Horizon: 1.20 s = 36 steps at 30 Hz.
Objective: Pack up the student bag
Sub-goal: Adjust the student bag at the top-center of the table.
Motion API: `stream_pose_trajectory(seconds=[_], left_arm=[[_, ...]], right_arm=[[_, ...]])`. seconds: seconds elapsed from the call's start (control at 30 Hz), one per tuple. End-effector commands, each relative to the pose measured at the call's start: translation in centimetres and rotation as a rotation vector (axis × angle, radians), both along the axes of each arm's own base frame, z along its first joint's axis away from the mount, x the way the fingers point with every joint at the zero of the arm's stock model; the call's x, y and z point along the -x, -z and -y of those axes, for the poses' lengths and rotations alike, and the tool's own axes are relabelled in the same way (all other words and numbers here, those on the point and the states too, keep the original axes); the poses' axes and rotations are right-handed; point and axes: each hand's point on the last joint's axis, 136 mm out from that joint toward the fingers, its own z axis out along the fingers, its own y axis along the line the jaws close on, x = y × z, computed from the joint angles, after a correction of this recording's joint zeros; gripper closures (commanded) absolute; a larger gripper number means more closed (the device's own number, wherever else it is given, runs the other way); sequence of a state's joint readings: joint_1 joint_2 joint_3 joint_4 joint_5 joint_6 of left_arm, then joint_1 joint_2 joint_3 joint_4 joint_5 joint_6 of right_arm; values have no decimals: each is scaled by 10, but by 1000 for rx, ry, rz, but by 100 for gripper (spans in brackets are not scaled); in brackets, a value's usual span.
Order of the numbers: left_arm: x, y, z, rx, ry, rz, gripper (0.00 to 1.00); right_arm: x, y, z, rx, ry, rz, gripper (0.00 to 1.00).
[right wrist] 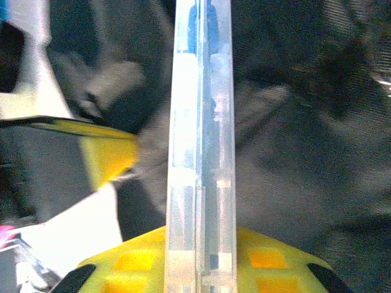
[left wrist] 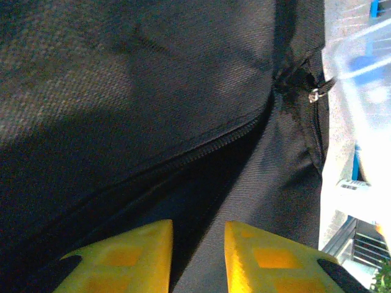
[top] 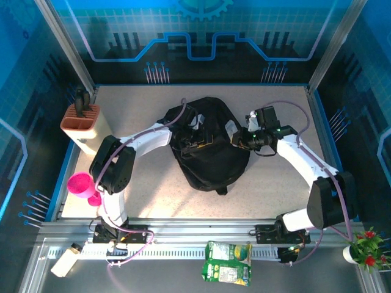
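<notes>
Your right gripper (right wrist: 198,241) has its jaws clamped on a clear case (right wrist: 199,122). The case stands upright through the middle of the right wrist frame, with something blue inside.

Your left gripper (left wrist: 197,232), at the bottom of the left wrist frame, has its jaws narrow. Dark cloth runs down into the gap, but I cannot tell whether they truly pinch it. Just past them the zip (left wrist: 208,143) runs from lower left to upper right, and the dark slot under it looks like the mouth.

The student bag (top: 211,165) lies in the middle of the top frame on the surface (top: 159,192). One gripper is at its upper left and the other at its upper right.

The step in hand looks like slipping the case in while the left arm holds the mouth open. Make sure you have the upper lip alone, not both layers, then lift up and away so the slot gapes. Bring the case in end first, along the zip line. Let go only once most of it is inside, because soft cloth is likely to sag shut if the lip slips.

- **Inside the bag:** it is plain black, so its depth and contents are hidden.
- **The case:** both ends are cut off by the frame.
- **Yellow wedge:** at mid left of the right wrist frame, the yellow wedge (right wrist: 110,159) is likely the other arm's finger, but blur leaves that unsure.
- **Zip pull:** the zip pull (left wrist: 313,94), at upper right, is tiny.
</notes>
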<state>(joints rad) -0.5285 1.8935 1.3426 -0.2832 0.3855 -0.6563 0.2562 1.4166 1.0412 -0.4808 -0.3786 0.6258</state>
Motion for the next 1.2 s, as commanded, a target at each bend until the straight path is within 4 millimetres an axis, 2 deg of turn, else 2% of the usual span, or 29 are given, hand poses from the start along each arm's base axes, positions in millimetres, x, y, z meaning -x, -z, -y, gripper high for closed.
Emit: stream_pose_trajectory(seconds=[0.0, 0.17, 0.3, 0.43, 0.63, 0.8, 0.9, 1.17], left_arm=[[1, -13, -4, 1, -26, 31, 75], [7, -9, -8, -5, -32, 18, 77], [14, -12, -13, -14, -29, 27, 77], [24, -9, -17, -27, 2, 19, 77], [32, 5, -22, -58, 26, -3, 79], [23, -2, -28, -116, 26, 50, 78], [15, -7, -31, -160, 37, 86, 76], [-5, -18, -39, -312, 88, 194, 68]], right_arm=[[4, -15, -31, -164, -62, -3, 89], [3, -5, -61, -192, -83, -86, 89], [3, 13, -72, -175, -61, -179, 89], [14, 25, -77, -157, -60, -243, 89], [49, 45, -67, -134, -24, -330, 89], [74, 65, -55, -144, 33, -389, 91], [77, 72, -51, -130, 52, -400, 92], [71, 87, -33, -93, 149, -443, 95]])
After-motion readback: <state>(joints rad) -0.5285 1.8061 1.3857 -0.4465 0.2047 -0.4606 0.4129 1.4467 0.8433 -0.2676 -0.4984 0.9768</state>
